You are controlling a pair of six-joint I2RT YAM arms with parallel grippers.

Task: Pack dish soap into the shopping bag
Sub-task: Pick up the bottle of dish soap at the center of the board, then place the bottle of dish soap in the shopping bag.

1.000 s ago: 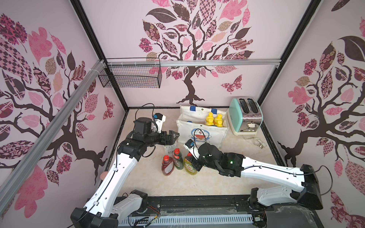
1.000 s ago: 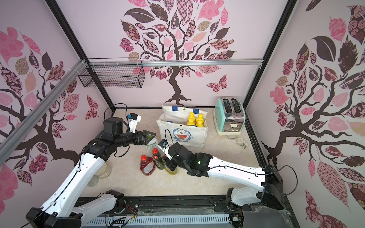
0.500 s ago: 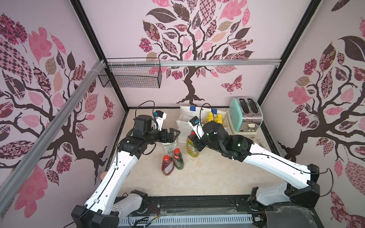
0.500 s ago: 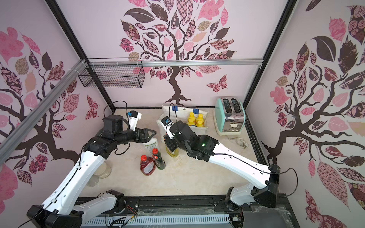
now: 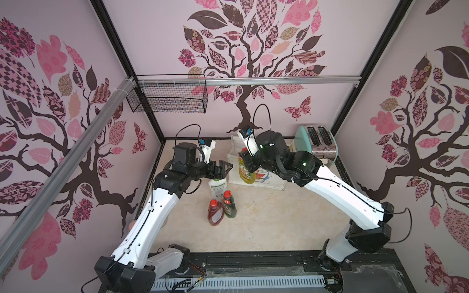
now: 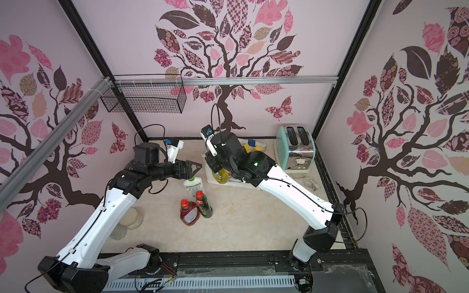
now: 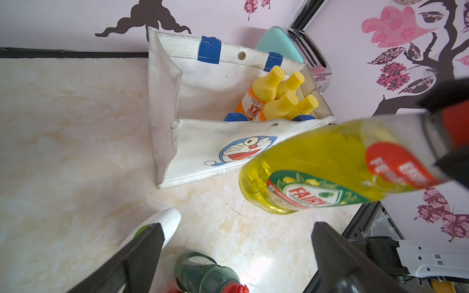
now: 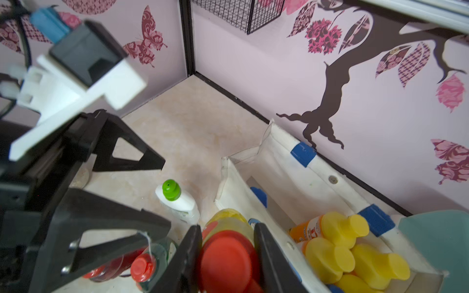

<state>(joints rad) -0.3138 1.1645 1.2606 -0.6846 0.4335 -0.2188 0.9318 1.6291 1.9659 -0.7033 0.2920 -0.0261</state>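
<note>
— What did the right gripper (image 8: 227, 229) have?

— Its jaws were clamped on the red cap of the yellow-green bottle (image 7: 317, 167). The bottle hung tilted, off the table (image 5: 266, 215), just in front of the shopping bag (image 7: 198, 157) and not inside it.

— Any writing on it?

— "FAIRY" in red on its green-edged label, plain in the left wrist view. A red band nearer the neck carried white letters, but they were blurred and partly covered by a finger.

— And the bag?

— A blue cartoon cat face (image 7: 245, 152) on the near side, no words. Four orange bottles (image 7: 269, 86) with yellow caps leaned together at the end nearer the toaster (image 5: 317, 142). One white label showed a red character; the rest was hidden behind the bag's wall.

— The left gripper (image 7: 237, 225)?

— Spread wide, holding nothing, above the white bottle (image 8: 177, 203) with the green cap. That label's print was too small to read.

— The others?

— The red bottle (image 5: 215, 214) and the dark green bottle (image 5: 229, 206) stood touching on the table, their labels unreadable. In both top views the right arm covered most of the bag.
</note>
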